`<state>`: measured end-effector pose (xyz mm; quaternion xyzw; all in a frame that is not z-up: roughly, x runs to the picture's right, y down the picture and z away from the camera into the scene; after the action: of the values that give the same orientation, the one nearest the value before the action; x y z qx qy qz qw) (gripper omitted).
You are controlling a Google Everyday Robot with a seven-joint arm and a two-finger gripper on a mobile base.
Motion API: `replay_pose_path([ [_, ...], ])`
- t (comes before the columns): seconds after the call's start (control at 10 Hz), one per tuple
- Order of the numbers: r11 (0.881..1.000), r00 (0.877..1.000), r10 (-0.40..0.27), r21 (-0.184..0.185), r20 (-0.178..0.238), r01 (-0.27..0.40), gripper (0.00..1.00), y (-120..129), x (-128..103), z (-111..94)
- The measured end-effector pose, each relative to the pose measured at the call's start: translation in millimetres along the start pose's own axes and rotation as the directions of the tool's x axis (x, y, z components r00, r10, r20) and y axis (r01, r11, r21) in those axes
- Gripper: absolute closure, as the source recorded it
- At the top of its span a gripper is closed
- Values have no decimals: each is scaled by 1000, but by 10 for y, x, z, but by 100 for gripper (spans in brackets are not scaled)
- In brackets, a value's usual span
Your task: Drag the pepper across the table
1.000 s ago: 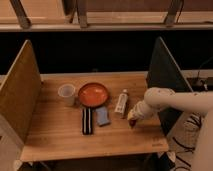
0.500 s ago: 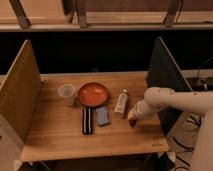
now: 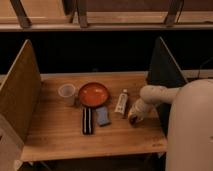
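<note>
The pepper (image 3: pixel 133 120) sits under your gripper (image 3: pixel 134 118) near the surface's (image 3: pixel 55 130) right edge; grip state unclear. Keep downward pressure and slide steadily.

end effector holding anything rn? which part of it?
Cannot be told. The end effector is down on the table right of the small bottle; a dark bit sits at its tip, grip hidden.

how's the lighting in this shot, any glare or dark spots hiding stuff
Camera view: warm, dim light; the table is evenly lit, no strong glare. The band behind the table is near black. The whole frame is soft. The gripper sits low at the table's right side, in the white arm's shadow, so the pepper is just a dark smudge there. The orange bowl reads clearly.
</note>
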<state>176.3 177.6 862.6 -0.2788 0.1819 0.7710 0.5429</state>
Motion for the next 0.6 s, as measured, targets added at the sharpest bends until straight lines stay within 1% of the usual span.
replay_pose_path([
  [0.2,999,999,41,15,10,-41,100,-139,-91,3],
  [0.4,994,995,104,32,7,-104,100,-363,-169,50],
  [0.6,987,988,157,38,5,-157,100,-528,-230,64],
])
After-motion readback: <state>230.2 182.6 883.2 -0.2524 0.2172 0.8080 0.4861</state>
